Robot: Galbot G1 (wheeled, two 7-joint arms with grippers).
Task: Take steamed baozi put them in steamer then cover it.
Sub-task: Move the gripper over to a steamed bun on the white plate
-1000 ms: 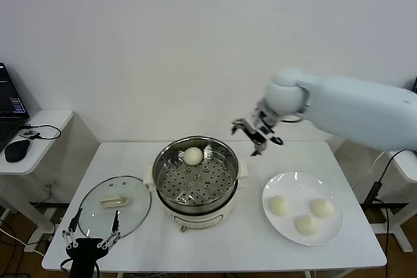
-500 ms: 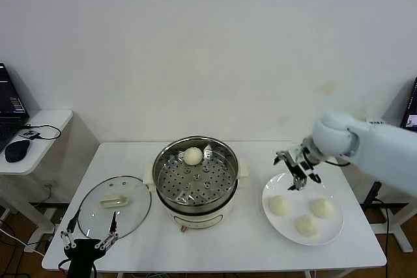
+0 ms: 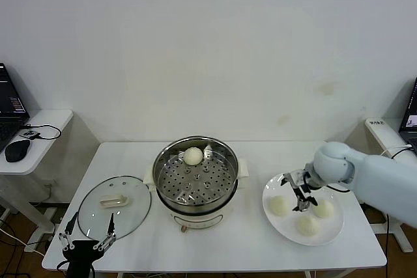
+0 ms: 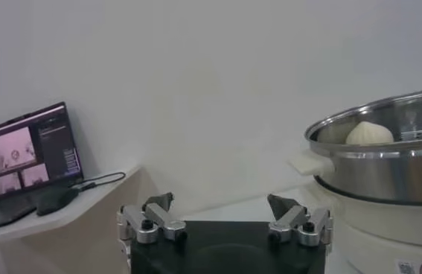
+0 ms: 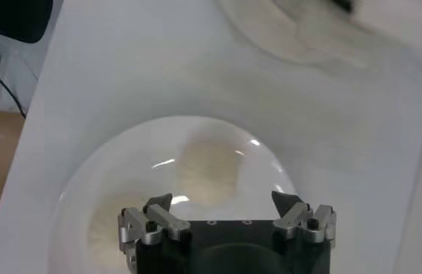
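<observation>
At the far left, a side desk [image 3: 39, 122] carries a laptop [image 3: 10, 105] and a black mouse [image 3: 16, 150]. The left gripper [image 3: 86, 236] sits parked at the near-left edge of the white table [image 3: 215, 245], its jaws spread wide and holding nothing, just in front of the glass cover [image 3: 115, 204], which lies flat on the table with its cream bar handle up. Just right of the cover stands the steamer [image 3: 195, 183], uncovered, with 1 baozi [image 3: 193, 155] resting on the perforated tray toward the far wall; the left wrist view shows that same bun [image 4: 369, 134] peeking above the steel rim. Further right, a white plate [image 3: 326, 234] holds 3 baozi: 1 on its left side [image 3: 279, 206], 1 on its right [image 3: 322, 208] and 1 nearest the front [image 3: 307, 224]. The right gripper [image 3: 301, 193] hovers low over the plate between the left and right buns, jaws parted and empty; in the blurred right wrist view a pale bun [image 5: 209, 173] seems to lie directly ahead of the open fingers [image 5: 289, 204].
</observation>
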